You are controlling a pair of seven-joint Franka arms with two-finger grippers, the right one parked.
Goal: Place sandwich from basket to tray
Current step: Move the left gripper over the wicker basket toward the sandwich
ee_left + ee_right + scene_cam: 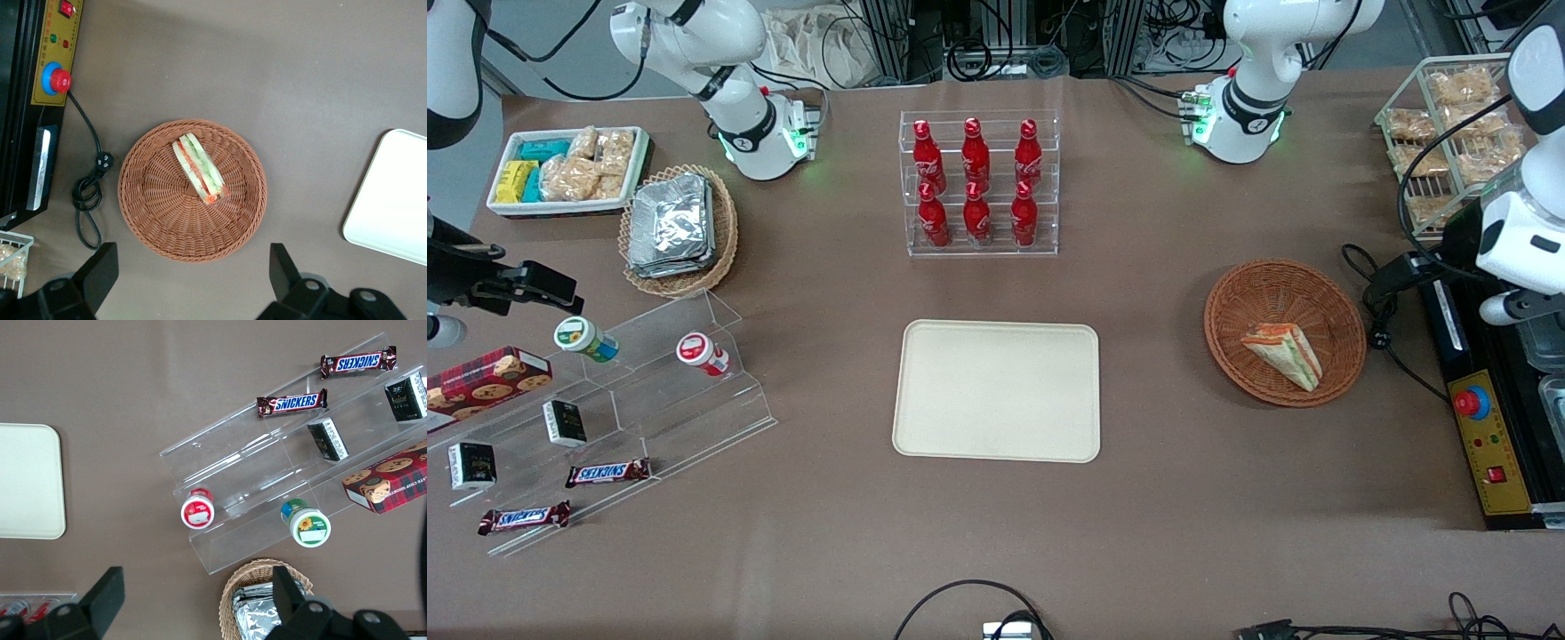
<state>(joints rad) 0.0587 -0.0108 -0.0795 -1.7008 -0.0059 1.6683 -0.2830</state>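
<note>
1. The claw [190, 280] hangs high above the basket [147, 220], fingers [100, 270] spread wide and holding nothing, likely lined up for a descent.
2. The sandwich [199, 168] lies on its side in the basket, filling edge showing, so the wedge offers two flat bread faces to pinch.
3. In the front view, the basket [1254, 293] sits at middle right and the tray [997, 391] at centre on the bench [1183, 498], well apart, its flat bed bare to take the wedge.

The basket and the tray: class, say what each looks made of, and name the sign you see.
Basket: woven wicker or rattan, reddish-brown; the ribbed weave shows.
Tray: probably moulded plastic, matte cream; smooth surface, rounded corners, low rim.
The hand hangs open above the basket, touching neither.
</note>
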